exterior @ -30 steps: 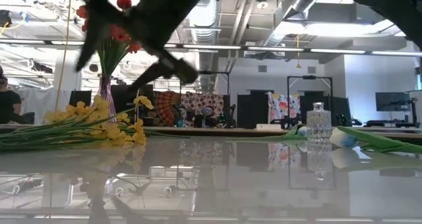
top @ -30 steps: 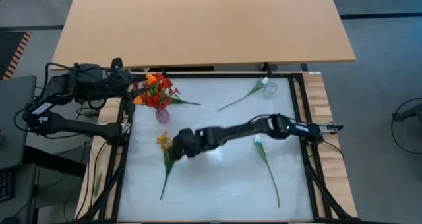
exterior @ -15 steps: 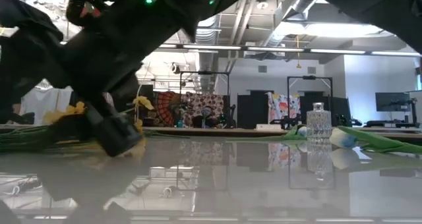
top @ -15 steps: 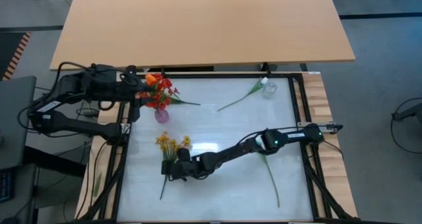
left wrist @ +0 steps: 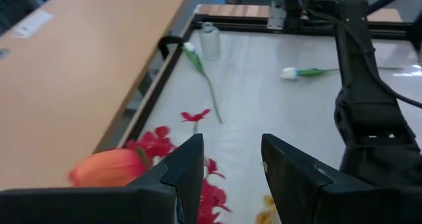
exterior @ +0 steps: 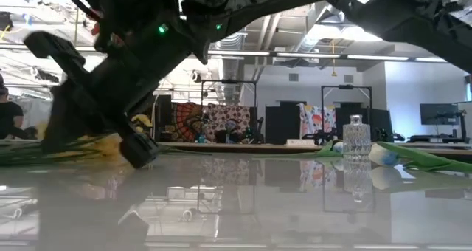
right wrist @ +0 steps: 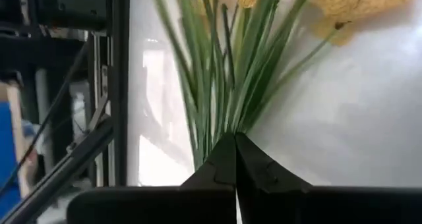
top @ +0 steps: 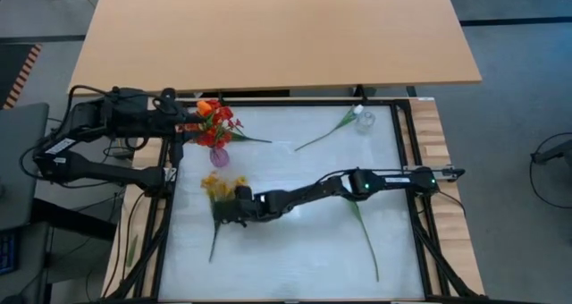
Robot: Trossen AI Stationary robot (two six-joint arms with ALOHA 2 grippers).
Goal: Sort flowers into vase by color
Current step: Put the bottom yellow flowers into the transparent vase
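A bunch of yellow flowers (top: 215, 187) on green stems lies on the white table at its left. My right gripper (top: 229, 211) reaches across from the right and is shut on the stems (right wrist: 217, 99) just below the blooms. Red and orange flowers (top: 214, 123) stand in a small pink vase (top: 219, 157) at the far left. My left gripper (left wrist: 231, 161) is open beside those blooms, touching nothing. One white flower (top: 347, 119) lies by a clear glass vase (top: 365, 121) at the far right. Another white flower (top: 350, 194) lies at the right. My right gripper pinches the bunched green stems (right wrist: 225, 128) of the yellow flowers between its two fingertips, a short way below the blooms. The fingers come slanting down from the table's right. The stem ends (top: 212, 250) trail toward the near edge; whether the bunch is off the table I cannot tell.
A black frame (top: 170, 206) runs round the white work surface. A wooden tabletop (top: 268, 36) lies beyond the far edge. The middle of the white surface is bare.
My right gripper has gone from the table's middle down toward the near left onto the yellow bunch and taken hold of its stems. The bunch has shifted a little toward the left edge.
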